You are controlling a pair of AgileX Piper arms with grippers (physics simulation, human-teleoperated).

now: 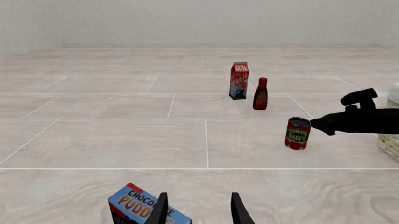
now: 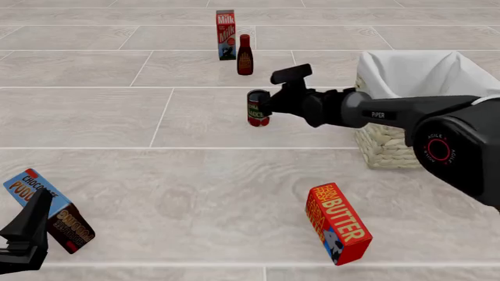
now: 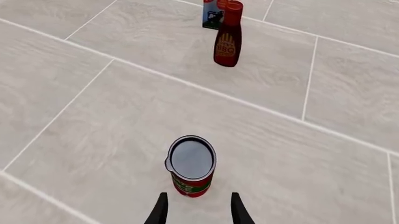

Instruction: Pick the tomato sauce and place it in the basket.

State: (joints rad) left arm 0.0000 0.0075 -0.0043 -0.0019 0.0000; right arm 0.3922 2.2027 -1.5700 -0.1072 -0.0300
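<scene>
We see the small round can of tomato sauce [image 2: 258, 108], red with a green band and a dark metal top, standing upright on the pale tiled floor [image 2: 195, 193]. It sits just to the left of the big square straw basket [image 2: 390, 146] with white cloth over its rim, and it is not in the basket.

Our right gripper [image 3: 197, 209] is just to the right of the can. Its two dark fingers are spread a little wider than the can and they do not touch it. It holds nothing.

Farther from us than the can stand a tall dark red-brown sauce bottle [image 2: 245, 55] with a red cap and a red and blue milk carton [image 2: 226, 35], side by side.

Our left gripper [image 1: 198, 210] is far from the can, down at the near left. Its fingers are apart and hold nothing. A blue chocolate pudding box [image 2: 48, 211] lies just beside it. A red butter box [image 2: 338, 231] lies nearer to us than the basket.
</scene>
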